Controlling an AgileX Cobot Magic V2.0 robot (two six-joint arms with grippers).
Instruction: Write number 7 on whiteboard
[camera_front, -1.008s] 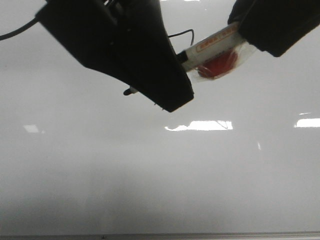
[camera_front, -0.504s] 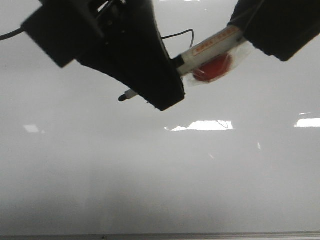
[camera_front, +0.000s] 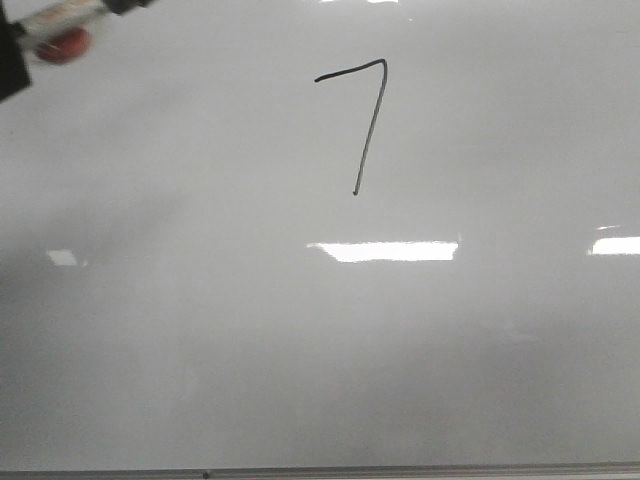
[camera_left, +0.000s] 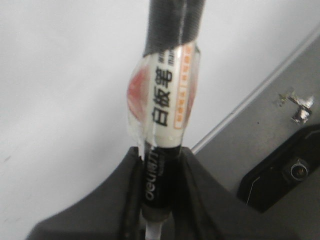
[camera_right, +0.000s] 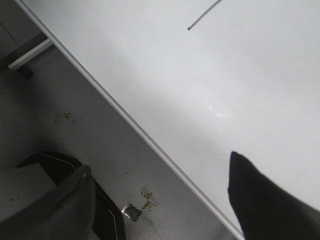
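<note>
A marker pen (camera_left: 165, 120) is showing its white label with black characters and an orange strip, above a black lower barrel. Clear tape (camera_left: 137, 131) is wrapping round the pen and binding a red blob (camera_left: 134, 90) against its side. Beside the pen, a grey floor (camera_left: 265, 130) is spreading out, and on it a black housing (camera_left: 280, 172) and a shiny metal scrap (camera_left: 297, 102) are lying. Elsewhere on that floor, crumpled foil bits (camera_right: 137, 205) and yellowish stains (camera_right: 65, 116) are sitting near a pale bar (camera_right: 27, 54).
</note>
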